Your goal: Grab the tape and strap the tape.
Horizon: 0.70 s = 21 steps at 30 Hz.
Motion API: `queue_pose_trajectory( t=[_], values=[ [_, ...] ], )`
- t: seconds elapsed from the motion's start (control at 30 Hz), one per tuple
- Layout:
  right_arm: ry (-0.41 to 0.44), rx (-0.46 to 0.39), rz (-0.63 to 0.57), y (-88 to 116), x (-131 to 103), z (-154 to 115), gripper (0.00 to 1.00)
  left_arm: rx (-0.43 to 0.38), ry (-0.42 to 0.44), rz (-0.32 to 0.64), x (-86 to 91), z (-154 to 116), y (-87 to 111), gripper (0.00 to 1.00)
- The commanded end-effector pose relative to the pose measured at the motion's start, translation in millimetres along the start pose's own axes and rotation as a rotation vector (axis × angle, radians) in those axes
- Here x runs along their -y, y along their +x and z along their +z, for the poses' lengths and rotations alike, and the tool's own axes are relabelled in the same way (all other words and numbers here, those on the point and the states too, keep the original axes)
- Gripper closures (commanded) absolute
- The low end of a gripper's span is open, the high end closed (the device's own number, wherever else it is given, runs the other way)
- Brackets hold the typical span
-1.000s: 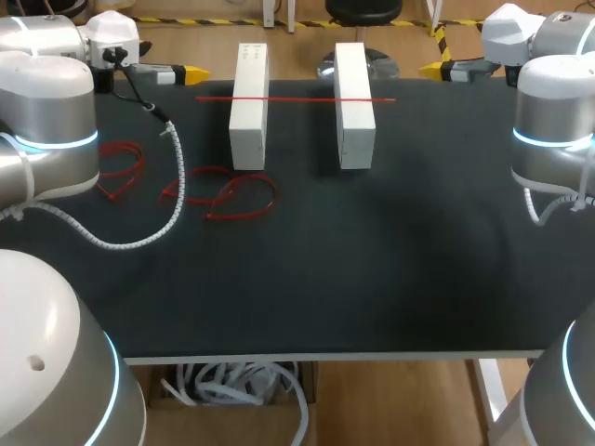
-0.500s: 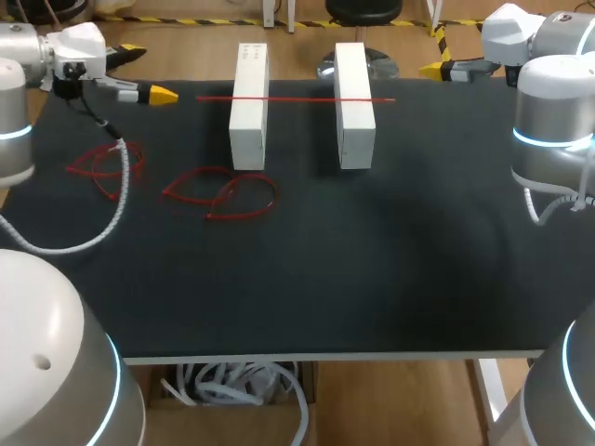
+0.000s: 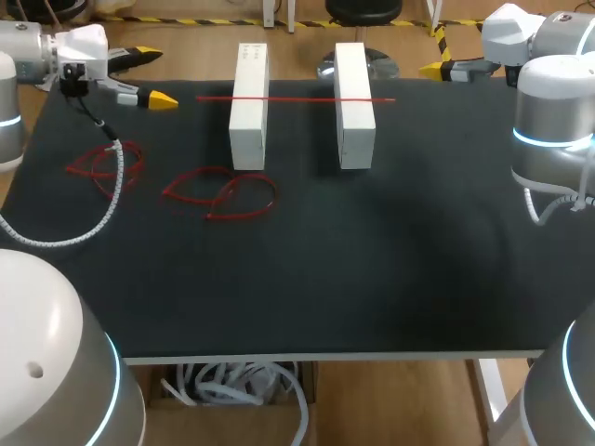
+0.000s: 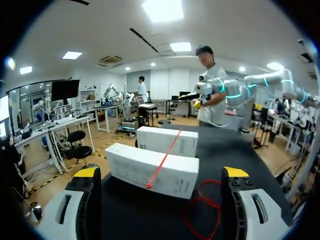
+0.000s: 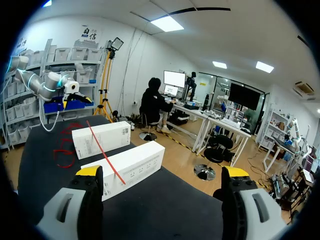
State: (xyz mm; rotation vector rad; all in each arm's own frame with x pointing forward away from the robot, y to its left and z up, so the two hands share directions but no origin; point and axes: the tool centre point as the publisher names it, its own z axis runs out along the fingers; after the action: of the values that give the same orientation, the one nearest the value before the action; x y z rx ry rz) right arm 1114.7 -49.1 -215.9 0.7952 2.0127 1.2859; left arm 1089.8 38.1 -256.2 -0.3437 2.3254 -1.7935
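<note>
Two white boxes (image 3: 248,104) (image 3: 353,102) lie side by side at the back of the black table. A straight red strap (image 3: 296,98) rests across both. In the left wrist view the strap (image 4: 162,159) points at my left gripper (image 4: 160,174), its near end over the closer box (image 4: 145,170). My left gripper (image 3: 154,76) hangs open and holds nothing, left of the boxes. My right gripper (image 3: 437,65) is open and holds nothing at the back right; in its own view (image 5: 161,171) the boxes (image 5: 125,167) and strap (image 5: 102,149) lie ahead.
Looped red straps lie on the mat: one pair (image 3: 223,195) in front of the left box, another (image 3: 102,163) near the left edge under my left arm's cable. A red loop (image 4: 202,205) shows just ahead of the left gripper's fingers.
My left arm has swung out to the left, uncovering the loops near the left edge; its gripper moved left, away from the boxes. The right arm has not moved.
</note>
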Motion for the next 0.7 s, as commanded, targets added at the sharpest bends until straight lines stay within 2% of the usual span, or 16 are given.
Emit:
queue_pose_trajectory(
  t=[0.03, 0.07, 0.13, 0.2, 0.23, 0.27, 0.3, 0.37, 0.4, 0.43, 0.5, 0.57, 0.63, 0.7],
  values=[
    [-0.002, -0.001, 0.000, 0.1, 0.5, -0.4, 0.00, -0.025, 0.000, 0.005, -3.3, 6.6, -3.4, 0.51],
    [-0.002, -0.001, 0.000, 0.1, 0.5, -0.4, 0.00, -0.028, -0.003, 0.005, -4.0, 8.0, -3.2, 0.56],
    [-0.002, -0.001, 0.000, 0.1, 0.5, -0.4, 0.00, -0.039, 0.000, 0.005, -4.9, 9.6, -2.4, 0.53],
    [-0.002, -0.001, 0.000, 0.1, 0.5, -0.4, 0.00, -0.054, -0.004, 0.009, -6.1, 11.6, -1.9, 0.48],
    [-0.002, -0.001, 0.000, 0.1, 0.5, -0.4, 0.00, -0.057, -0.007, 0.010, -6.6, 12.6, -1.8, 0.38],
    [-0.002, -0.001, 0.000, 0.1, 0.5, -0.4, 0.00, -0.067, -0.006, 0.010, -7.1, 13.3, -1.9, 0.38],
    [-0.002, -0.001, 0.000, 0.1, 0.5, -0.4, 0.00, -0.068, -0.008, 0.011, -8.0, 14.3, -2.2, 0.50],
    [-0.002, -0.001, 0.000, 0.1, 0.5, -0.4, 0.00, -0.071, -0.016, 0.011, -9.9, 15.9, -3.3, 0.50],
    [-0.002, -0.001, 0.000, 0.1, 0.5, -0.4, 0.00, -0.082, -0.013, 0.010, -10.5, 16.5, -3.5, 0.42],
    [-0.002, -0.001, 0.000, 0.1, 0.5, -0.4, 0.00, -0.082, -0.014, 0.010, -11.4, 17.2, -4.0, 0.52],
    [-0.002, -0.001, 0.000, 0.1, 0.5, -0.4, 0.00, -0.089, -0.018, 0.010, -12.6, 18.9, -5.1, 0.54],
    [-0.002, -0.001, 0.000, 0.1, 0.5, -0.4, 0.00, -0.101, -0.017, 0.012, -13.5, 20.5, -6.4, 0.49],
    [-0.002, -0.001, 0.000, 0.1, 0.5, -0.4, 0.00, -0.112, -0.012, 0.011, -14.1, 21.8, -7.4, 0.53],
    [-0.002, -0.001, 0.000, 0.1, 0.5, -0.4, 0.00, -0.121, -0.009, 0.013, -14.6, 23.2, -8.4, 0.61]
  ],
)
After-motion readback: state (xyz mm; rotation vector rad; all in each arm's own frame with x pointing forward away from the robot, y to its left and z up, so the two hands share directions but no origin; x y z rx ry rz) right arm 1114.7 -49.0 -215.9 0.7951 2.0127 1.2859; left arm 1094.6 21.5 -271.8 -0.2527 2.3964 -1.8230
